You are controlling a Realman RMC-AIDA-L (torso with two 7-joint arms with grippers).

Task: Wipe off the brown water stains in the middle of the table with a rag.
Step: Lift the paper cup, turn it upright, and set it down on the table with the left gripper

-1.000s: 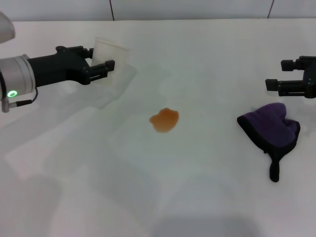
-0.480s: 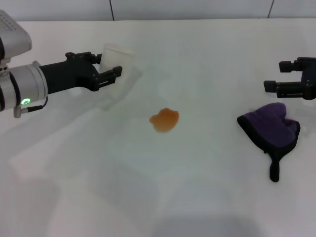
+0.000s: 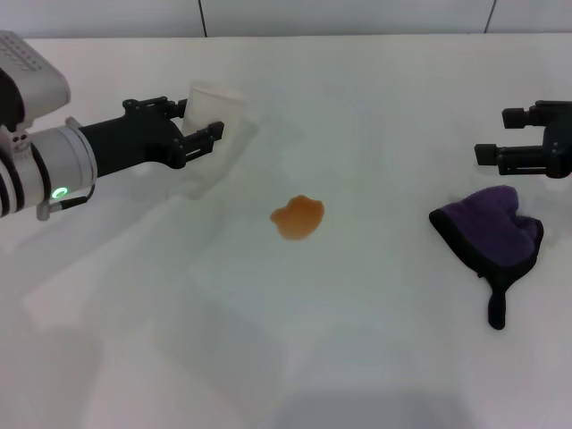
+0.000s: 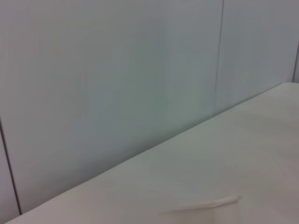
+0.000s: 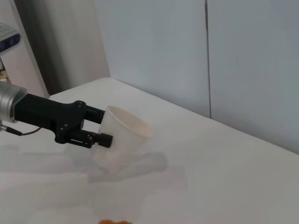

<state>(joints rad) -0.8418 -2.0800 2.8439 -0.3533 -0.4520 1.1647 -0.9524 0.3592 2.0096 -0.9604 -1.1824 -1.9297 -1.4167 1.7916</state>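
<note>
The brown water stains (image 3: 298, 217) form one small orange-brown blot in the middle of the white table (image 3: 357, 340); a sliver of them shows at the edge of the right wrist view (image 5: 113, 222). The dark purple rag (image 3: 492, 234) lies crumpled at the right, its black tail pointing toward me. Just behind the rag hovers my right gripper (image 3: 497, 134), open and holding nothing. At the back left my left gripper (image 3: 200, 120) is shut on a white paper cup (image 3: 215, 109), which the right wrist view (image 5: 120, 135) shows slightly tilted.
A grey panelled wall (image 3: 340, 16) runs along the table's far edge. The left wrist view shows only that wall, a strip of tabletop (image 4: 224, 177) and the cup's rim.
My left arm has lowered the cup a little. The right gripper, rag and stain have stayed put.
</note>
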